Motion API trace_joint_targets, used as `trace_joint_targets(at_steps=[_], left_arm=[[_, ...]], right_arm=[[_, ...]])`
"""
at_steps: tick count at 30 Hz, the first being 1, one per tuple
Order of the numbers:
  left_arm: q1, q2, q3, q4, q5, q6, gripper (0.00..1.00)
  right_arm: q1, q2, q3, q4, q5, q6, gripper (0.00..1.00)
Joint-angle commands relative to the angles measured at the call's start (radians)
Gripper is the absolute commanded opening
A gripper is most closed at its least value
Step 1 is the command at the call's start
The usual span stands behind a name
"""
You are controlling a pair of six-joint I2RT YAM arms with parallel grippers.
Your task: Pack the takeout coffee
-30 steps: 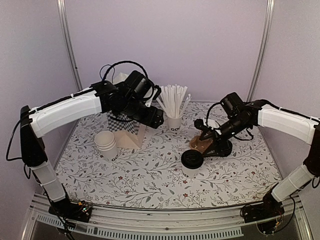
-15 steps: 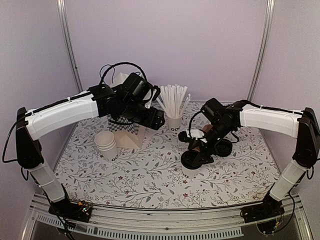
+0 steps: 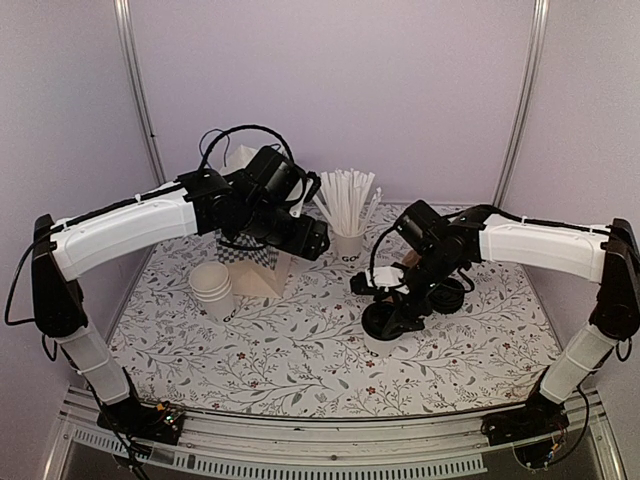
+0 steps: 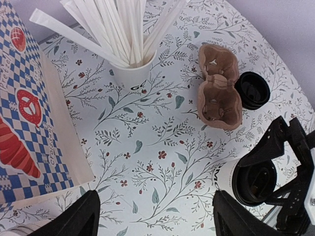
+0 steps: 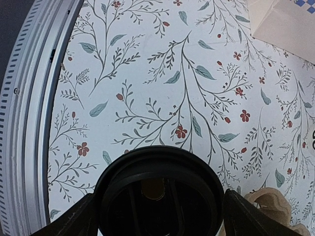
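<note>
1. The left arm (image 3: pixel 130 225) is reaching up and across toward the middle, with its elbow raised high.
2. The left gripper (image 4: pixel 156 219) is pointing downward from well above. Its jaws are standing wide apart and holding nothing.
3. The right arm (image 3: pixel 540 240) is stretching inward from the right side, its forearm sloping down.
4. The right gripper (image 3: pixel 392 312) is hanging low, the wrist bending steeply downward — its jaws are standing spread wide.

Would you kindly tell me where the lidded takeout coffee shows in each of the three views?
Top external: the takeout coffee stands right of centre.
Left wrist: lower right corner.
Right wrist: bottom centre.
Shared landmark: the checked paper bag, in all three.
</note>
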Motion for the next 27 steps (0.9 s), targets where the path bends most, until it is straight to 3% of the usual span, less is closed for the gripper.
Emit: trace_joint_targets(at_steps=[1,7,15,27], left_arm=[[-0.001,-0.007,-0.015,0.025,0.002,0.006,0.81],[0.001,-0.005,-0.016,0.027,0.004,0.007,0.81],[0.003,-0.005,-0.006,0.026,0.013,0.033,0.81],[0.003,-0.01,0.011,0.058,0.04,0.083,0.81]], right_arm=[[0.027,-0.013,-0.048,-0.011,0.093,0.003,0.85],[0.027,-0.033,-0.034,-0.04,0.115,0.01,0.74],[-0.014,-0.123,-0.011,-0.096,0.103,0.021,0.72],[-0.515,-0.168,0.125,-0.144,0.044,0.091,0.68]])
